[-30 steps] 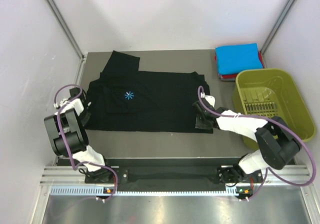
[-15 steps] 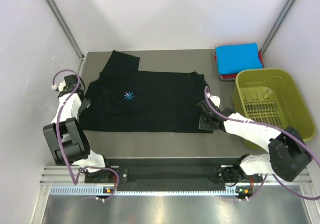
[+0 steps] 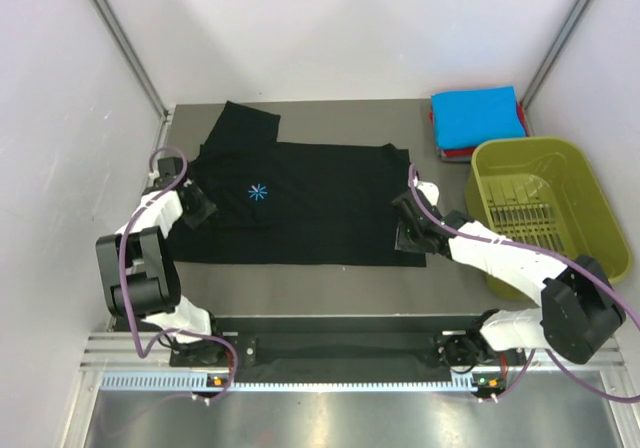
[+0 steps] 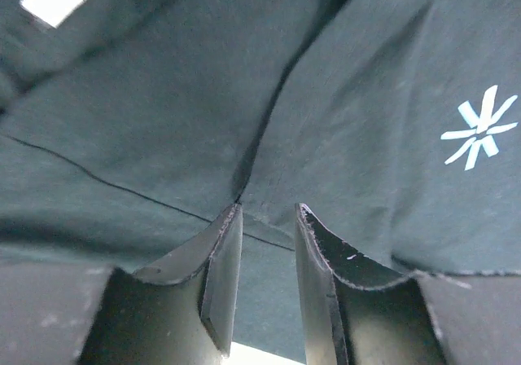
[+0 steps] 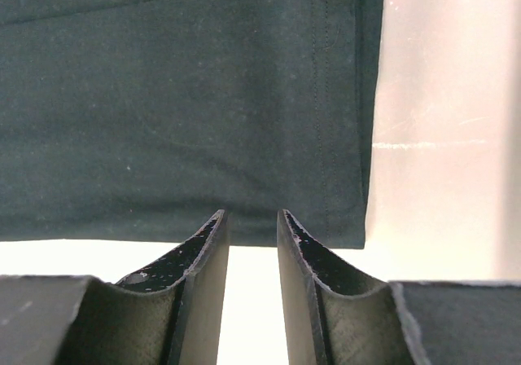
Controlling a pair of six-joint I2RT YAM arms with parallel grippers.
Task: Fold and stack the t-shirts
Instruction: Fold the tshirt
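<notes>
Left gripper (image 3: 196, 206) sits low over the left end of the large black cotton t-shirt (image 3: 300, 203), its two dark fingers (image 4: 218, 275) parted by a narrow gap above a crease in the cloth; whether any fabric is pinched cannot be told. Right gripper (image 3: 408, 230) rests at the shirt's right hem, fingers (image 5: 303, 283) likewise slightly apart, with the hem edge just ahead of the tips. A small light-blue starburst print (image 3: 258, 191) lies left of the shirt's middle. On the grey table (image 3: 340, 118), the folded bright blue t-shirt (image 3: 478, 116) tops a folded red one (image 3: 458, 153), beside the olive-green plastic basket (image 3: 545, 213).
</notes>
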